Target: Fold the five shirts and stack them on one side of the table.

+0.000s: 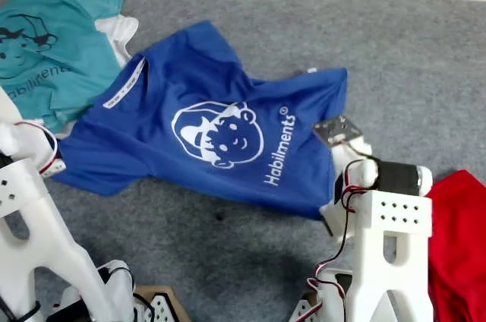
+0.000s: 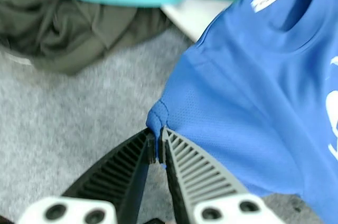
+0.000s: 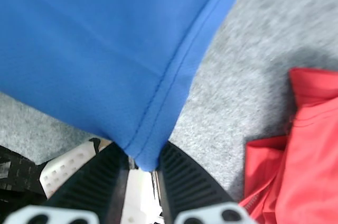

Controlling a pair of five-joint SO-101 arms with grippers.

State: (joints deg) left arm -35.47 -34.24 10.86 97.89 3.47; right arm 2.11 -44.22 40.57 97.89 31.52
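The blue shirt (image 1: 220, 136) lies print-up and mostly flat in the middle of the grey table (image 1: 395, 56). Its long axis runs across the table, with the collar toward the far left and the hem toward the right. The left gripper (image 2: 158, 152) is clamped on a small pinch of cloth at the shirt's near-left edge (a sleeve end, as far as I can judge), and the body of the shirt spreads away beyond its tips. The right gripper (image 3: 142, 163) is closed on the near corner of the hem. Each arm thus holds the near end closest to it, so the next fold probably carries this near edge up and away, across the short axis. The teal shirt (image 1: 53, 41) lies partly under the collar end, the olive shirt (image 2: 68, 34) lies beside it, and the red shirt (image 1: 459, 238) sits just right of the right arm.
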